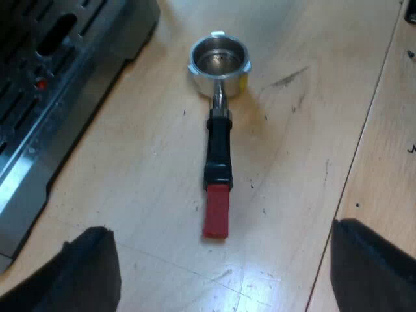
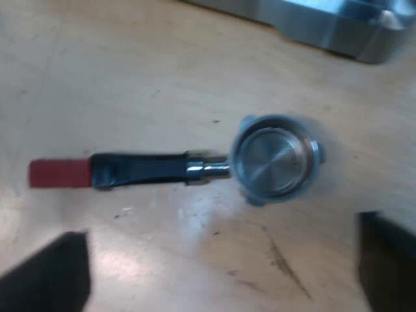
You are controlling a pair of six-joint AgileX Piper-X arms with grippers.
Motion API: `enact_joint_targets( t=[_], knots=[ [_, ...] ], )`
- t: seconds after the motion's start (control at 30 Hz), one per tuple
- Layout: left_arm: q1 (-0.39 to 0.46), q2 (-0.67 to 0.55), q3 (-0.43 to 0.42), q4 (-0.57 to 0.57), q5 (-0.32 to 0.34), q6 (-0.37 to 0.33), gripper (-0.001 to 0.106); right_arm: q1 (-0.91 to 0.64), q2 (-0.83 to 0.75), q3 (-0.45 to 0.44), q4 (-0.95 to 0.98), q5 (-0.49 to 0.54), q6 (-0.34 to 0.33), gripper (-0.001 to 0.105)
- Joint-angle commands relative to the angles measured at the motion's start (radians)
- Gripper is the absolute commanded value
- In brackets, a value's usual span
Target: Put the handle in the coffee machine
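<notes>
Left gripper (image 1: pixel 231 276) and right gripper (image 2: pixel 218 273): both spread wide, aimed downward.

The left gripper's two black fingers (image 1: pixel 88 273) stand far apart, tips pointing down, closed on nothing and touching nothing. The right gripper has the same pose, its black fingers (image 2: pixel 45 276) parted wide and hanging free of contact.

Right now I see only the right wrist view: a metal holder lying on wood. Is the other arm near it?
Observer: Yes. The left gripper is at the red end of the holder, its fingers open.
Operator: Touching it?
Observer: No. Bare table shows between each finger and the handle.
Operator: What else is nearby?
Observer: The slotted drip tray of the espresso machine lies close beside the holder.
</notes>
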Motion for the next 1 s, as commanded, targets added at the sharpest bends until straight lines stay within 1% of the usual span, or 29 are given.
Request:
enact_joint_targets(
  t=[0.03, 0.1, 0.13, 0.17, 0.2, 0.23, 0.3, 0.33, 0.37, 0.4, 0.43, 0.47, 0.5, 0.53, 0.57, 0.6, 0.63, 0.7, 0.73, 0.83, 0.97, 1.0],
  knots=[
    [0.003, 0.024, -0.003, -0.029, 0.013, 0.008, 0.068, -0.079, -0.005, -0.008, 0.03, -0.033, 0.004, 0.095],
    [0.003, 0.029, -0.003, -0.029, 0.013, 0.009, 0.068, -0.095, -0.005, -0.008, 0.03, -0.04, 0.004, 0.095],
    [0.003, 0.034, -0.003, -0.029, 0.013, 0.01, 0.068, -0.135, -0.005, -0.008, 0.029, -0.072, -0.01, 0.095],
    [-0.004, 0.053, -0.003, -0.031, 0.013, 0.013, 0.068, -0.17, 0.0, -0.008, 0.029, -0.098, -0.067, 0.095],
    [-0.054, 0.101, -0.003, -0.033, 0.013, 0.016, 0.07, -0.184, 0.007, -0.008, 0.029, -0.105, -0.099, 0.095],
    [-0.074, 0.111, -0.003, -0.034, 0.009, 0.016, 0.072, -0.188, 0.009, -0.008, 0.029, -0.108, -0.111, 0.095],
    [-0.137, 0.136, -0.003, -0.044, -0.022, 0.016, 0.077, -0.203, 0.026, -0.008, 0.029, -0.117, -0.148, 0.095],
    [-0.15, 0.141, -0.003, -0.047, -0.031, 0.016, 0.077, -0.209, 0.028, -0.008, 0.029, -0.121, -0.152, 0.095],
    [-0.18, 0.146, -0.003, -0.053, -0.05, 0.016, 0.077, -0.219, 0.044, -0.005, 0.026, -0.139, -0.165, 0.095],
    [-0.18, 0.146, -0.003, -0.053, -0.05, 0.016, 0.077, -0.221, 0.048, -0.005, 0.025, -0.144, -0.17, 0.095],
    [-0.198, 0.15, -0.003, -0.059, -0.07, 0.016, 0.077, -0.227, 0.055, -0.002, 0.021, -0.148, -0.175, 0.095],
    [-0.246, 0.159, -0.003, -0.074, -0.103, 0.016, 0.077, -0.231, 0.058, -0.001, 0.021, -0.149, -0.178, 0.095],
    [-0.255, 0.163, -0.003, -0.079, -0.112, 0.014, 0.077, -0.231, 0.058, -0.001, 0.021, -0.149, -0.178, 0.095],
    [-0.266, 0.165, -0.003, -0.083, -0.117, 0.012, 0.077, -0.238, 0.07, 0.003, 0.014, -0.156, -0.195, 0.095],
    [-0.293, 0.175, -0.003, -0.097, -0.124, 0.008, 0.077, -0.241, 0.071, 0.004, 0.013, -0.156, -0.203, 0.095],
    [-0.297, 0.179, -0.003, -0.104, -0.124, 0.005, 0.077, -0.247, 0.08, 0.01, 0.006, -0.156, -0.218, 0.095],
    [-0.297, 0.18, -0.003, -0.109, -0.124, -0.002, 0.077, -0.293, 0.114, 0.034, -0.037, -0.215, -0.264, 0.095],
    [-0.297, 0.18, -0.003, -0.112, -0.124, -0.004, 0.077, -0.307, 0.119, 0.041, -0.045, -0.22, -0.276, 0.095],
    [-0.297, 0.18, -0.003, -0.112, -0.124, -0.004, 0.077, -0.336, 0.13, 0.054, -0.062, -0.233, -0.31, 0.095],
    [-0.297, 0.18, -0.003, -0.112, -0.124, -0.012, 0.077, -0.368, 0.149, 0.071, -0.081, -0.286, -0.368, 0.095],
    [-0.297, 0.188, -0.003, -0.114, -0.124, -0.019, 0.077, -0.403, 0.169, 0.104, -0.11, -0.307, -0.412, 0.095],
    [-0.297, 0.193, -0.003, -0.114, -0.124, -0.018, 0.077, -0.417, 0.174, 0.12, -0.135, -0.335, -0.419, 0.095]
  ],
)
